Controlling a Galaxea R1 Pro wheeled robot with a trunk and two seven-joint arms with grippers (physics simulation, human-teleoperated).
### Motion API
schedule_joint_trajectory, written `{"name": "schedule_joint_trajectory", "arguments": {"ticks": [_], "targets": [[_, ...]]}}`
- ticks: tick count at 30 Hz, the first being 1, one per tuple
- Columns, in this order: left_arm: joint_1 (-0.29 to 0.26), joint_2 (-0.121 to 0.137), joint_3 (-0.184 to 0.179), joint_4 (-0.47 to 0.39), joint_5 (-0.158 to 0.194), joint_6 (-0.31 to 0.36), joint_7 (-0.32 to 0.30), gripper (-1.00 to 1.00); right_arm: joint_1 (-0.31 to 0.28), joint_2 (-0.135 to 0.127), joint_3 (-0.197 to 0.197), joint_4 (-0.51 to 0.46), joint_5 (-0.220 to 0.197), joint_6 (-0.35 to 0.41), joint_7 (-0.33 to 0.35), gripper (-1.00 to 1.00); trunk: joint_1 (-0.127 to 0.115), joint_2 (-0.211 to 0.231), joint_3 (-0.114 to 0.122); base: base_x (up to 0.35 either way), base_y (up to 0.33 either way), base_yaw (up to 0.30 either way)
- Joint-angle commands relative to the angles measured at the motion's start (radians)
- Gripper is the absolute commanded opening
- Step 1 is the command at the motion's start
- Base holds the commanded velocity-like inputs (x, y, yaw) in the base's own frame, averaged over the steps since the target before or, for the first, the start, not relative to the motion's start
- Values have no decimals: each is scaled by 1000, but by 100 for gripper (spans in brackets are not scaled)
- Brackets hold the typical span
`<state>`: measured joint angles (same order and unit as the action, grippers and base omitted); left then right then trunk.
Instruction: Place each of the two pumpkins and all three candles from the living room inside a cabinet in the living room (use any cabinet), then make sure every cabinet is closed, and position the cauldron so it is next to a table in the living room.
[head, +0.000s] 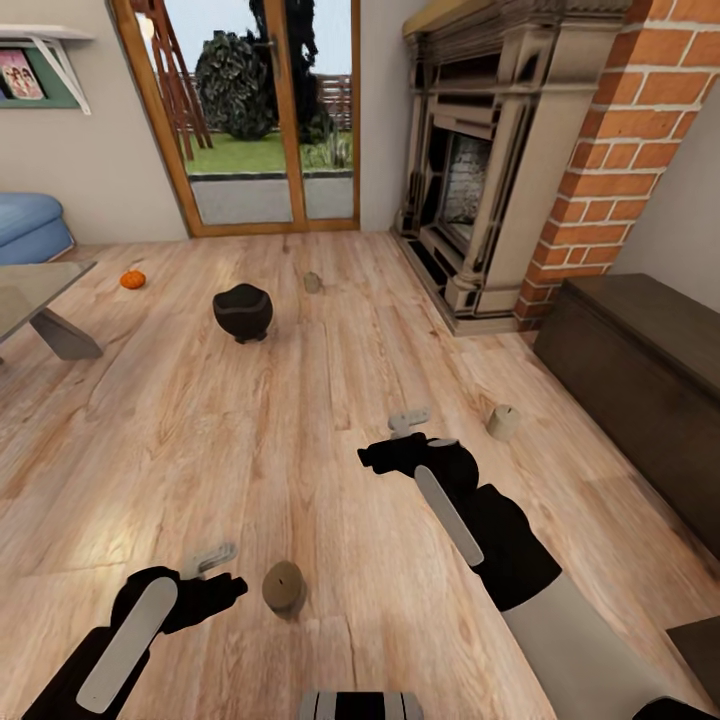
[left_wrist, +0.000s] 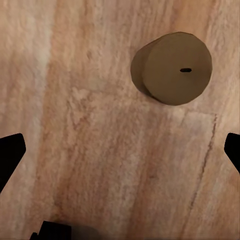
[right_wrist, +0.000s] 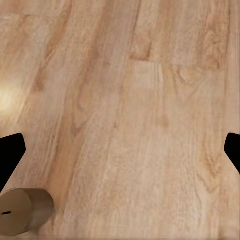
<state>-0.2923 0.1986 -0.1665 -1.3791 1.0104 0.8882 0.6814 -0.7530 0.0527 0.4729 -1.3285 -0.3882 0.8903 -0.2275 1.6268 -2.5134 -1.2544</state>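
Wood planks run bare under both arms, and the step in hand looks like picking up a first candle. Nearest, the left gripper (head: 222, 570) hangs over the floor with its fingers spread wide and nothing between them. The brown candle (left_wrist: 171, 67) stands upright just ahead of the fingertips and off toward the right finger, not yet in the gap. To do this well, I judge the gripper should slide forward and across until the candle sits midway between the fingers, then drop straight down and close on its round side below the top, so it does not tip or roll.

Further out, the right gripper (head: 405, 432) is likewise wide and empty, with a pale candle (head: 503, 421) standing near it, outside the fingers, between them and the cabinet (head: 650, 360). That unit's front looks closed from here, so a drawer must be opened before anything goes in.

Beyond the fingers lie the cauldron (head: 242, 311), a third candle (head: 313, 283) and one pumpkin (head: 132, 279), well apart from both grippers. Only a corner of the table (head: 40, 290) shows, near that pumpkin.
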Motion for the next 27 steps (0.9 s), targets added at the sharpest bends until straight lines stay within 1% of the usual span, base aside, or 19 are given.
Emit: {"name": "schedule_joint_trajectory", "arguments": {"ticks": [1,5,10,13,14,15,16,17,20,22,24,27], "targets": [[-1,1,-4,-1,10,0,10,100,-1,0,1,-1,-10,3,-10,100,0,-1,-5,0,0,0],[-2,2,-23,-4,8,0,10,100,0,1,-1,-1,-9,3,-10,100,2,-2,-20,0,0,0],[-24,2,-30,-9,4,0,10,100,0,2,-1,1,-8,2,-11,100,4,-3,-40,0,0,0],[-39,-2,-53,-8,1,0,10,100,0,2,-2,1,-8,2,-12,100,6,-3,-51,0,0,0],[-46,-11,-68,-6,-2,0,10,100,0,2,-2,1,-8,2,-12,100,6,-4,-55,0,0,0],[-50,-17,-75,-5,-5,0,10,100,0,2,-2,1,-8,2,-12,100,6,-4,-59,0,0,0],[-59,-27,-87,0,-18,0,10,100,0,2,-2,2,-8,2,-12,100,7,-4,-63,0,0,0],[-69,-37,-97,8,-41,0,10,100,0,3,-2,2,-8,2,-12,100,7,-4,-67,0,0,0],[-86,-67,-114,18,-128,1,9,100,0,4,-3,3,-8,1,-13,100,9,-5,-78,0,0,0],[-90,-87,-118,19,-172,1,8,100,0,3,-4,3,-8,1,-14,100,10,-6,-86,0,0,0],[-92,-97,-121,20,-193,1,8,100,0,4,-7,4,-8,1,-15,100,11,-6,-94,0,0,0],[-92,-98,-127,17,-205,2,3,100,0,5,-29,10,-7,1,-16,100,12,-7,-105,0,0,0]]}}
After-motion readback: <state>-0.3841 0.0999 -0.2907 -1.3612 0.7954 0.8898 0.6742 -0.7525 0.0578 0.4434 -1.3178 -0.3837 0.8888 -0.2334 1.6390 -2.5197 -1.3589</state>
